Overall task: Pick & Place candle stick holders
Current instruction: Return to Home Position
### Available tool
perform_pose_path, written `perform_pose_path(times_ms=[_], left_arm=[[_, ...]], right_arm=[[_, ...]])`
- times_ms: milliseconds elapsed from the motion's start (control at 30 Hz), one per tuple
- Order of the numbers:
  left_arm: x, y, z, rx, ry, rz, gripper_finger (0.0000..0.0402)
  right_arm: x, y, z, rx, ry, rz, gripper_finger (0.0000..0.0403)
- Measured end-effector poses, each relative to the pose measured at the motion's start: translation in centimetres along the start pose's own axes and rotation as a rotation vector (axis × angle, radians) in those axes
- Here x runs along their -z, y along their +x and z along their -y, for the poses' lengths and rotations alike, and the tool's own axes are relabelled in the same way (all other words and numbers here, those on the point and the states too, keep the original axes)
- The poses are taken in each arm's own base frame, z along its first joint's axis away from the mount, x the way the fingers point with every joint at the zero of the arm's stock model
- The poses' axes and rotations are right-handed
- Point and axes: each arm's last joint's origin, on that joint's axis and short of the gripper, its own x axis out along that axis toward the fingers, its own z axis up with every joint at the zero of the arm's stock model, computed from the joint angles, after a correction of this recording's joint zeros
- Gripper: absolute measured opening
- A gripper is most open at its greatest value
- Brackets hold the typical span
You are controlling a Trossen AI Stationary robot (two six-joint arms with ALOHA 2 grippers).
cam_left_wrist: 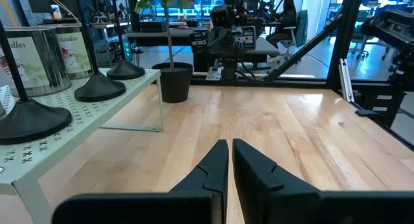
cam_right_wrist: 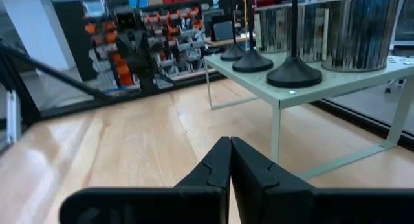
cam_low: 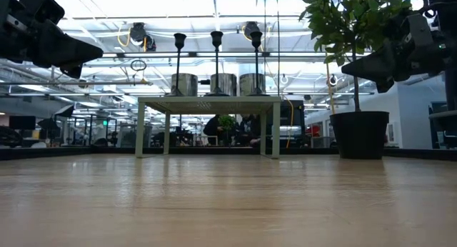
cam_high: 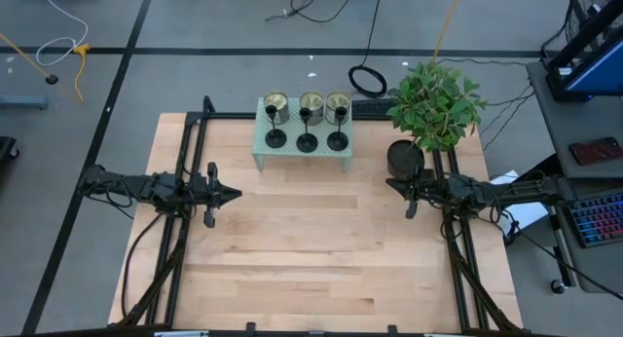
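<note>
Three black candle stick holders (cam_high: 275,138) (cam_high: 307,142) (cam_high: 337,140) stand on their round bases in a row along the near edge of a pale green raised shelf (cam_high: 303,154) at the table's far middle. In the low view they rise upright (cam_low: 179,54) (cam_low: 216,53) (cam_low: 255,53). My left gripper (cam_high: 234,192) hovers shut and empty at the table's left, pointing right; it also shows in the left wrist view (cam_left_wrist: 229,149). My right gripper (cam_high: 391,185) hovers shut and empty at the right, pointing left; it also shows in the right wrist view (cam_right_wrist: 229,146).
Three pale round cans (cam_high: 275,106) (cam_high: 311,104) (cam_high: 338,104) stand behind the holders on the shelf. A potted plant (cam_high: 433,108) in a black pot (cam_high: 405,158) stands at the table's far right, close to my right gripper. Bare wood lies between the arms.
</note>
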Motion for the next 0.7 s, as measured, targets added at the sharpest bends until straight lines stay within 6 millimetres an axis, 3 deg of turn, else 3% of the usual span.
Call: perform_pose_path(times_ms=[700], left_arm=[[0.00,0.00,0.00,0.000,-0.001,0.000,0.0026]], right_arm=[[0.41,-0.26,0.18,0.009,-0.046,-0.039,0.0004]])
